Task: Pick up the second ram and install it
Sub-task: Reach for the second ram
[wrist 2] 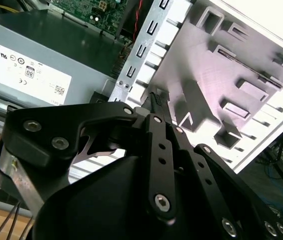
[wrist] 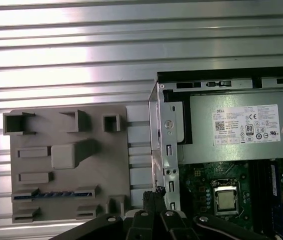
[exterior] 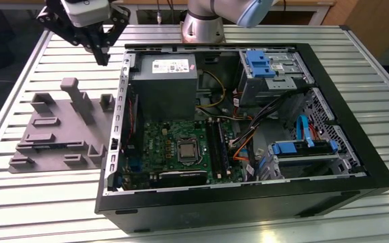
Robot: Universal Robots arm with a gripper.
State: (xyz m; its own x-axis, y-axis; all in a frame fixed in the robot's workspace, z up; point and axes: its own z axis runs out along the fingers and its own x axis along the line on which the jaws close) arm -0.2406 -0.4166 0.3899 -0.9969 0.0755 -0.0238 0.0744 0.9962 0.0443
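To the exterior view's left of the open computer case (exterior: 248, 205): grey holder plate (exterior: 49, 136) with upright posts, flat on the slatted surface (exterior: 46, 202), just beside the case wall. Second ram (wrist: 51, 194), dark blue, seated in one long slot of that plate in the first wrist view, outside the case. End effector (exterior: 103, 59) raised over the gap between plate and case, near the case's far corner; fingers together, gripping nothing, apart from the ram. Inside the case, toward the exterior view's right: grey power supply (exterior: 162, 83), green circuit board (exterior: 160, 147) with long black sockets (exterior: 216, 147), then drive cage (exterior: 272, 76) with blue brackets.
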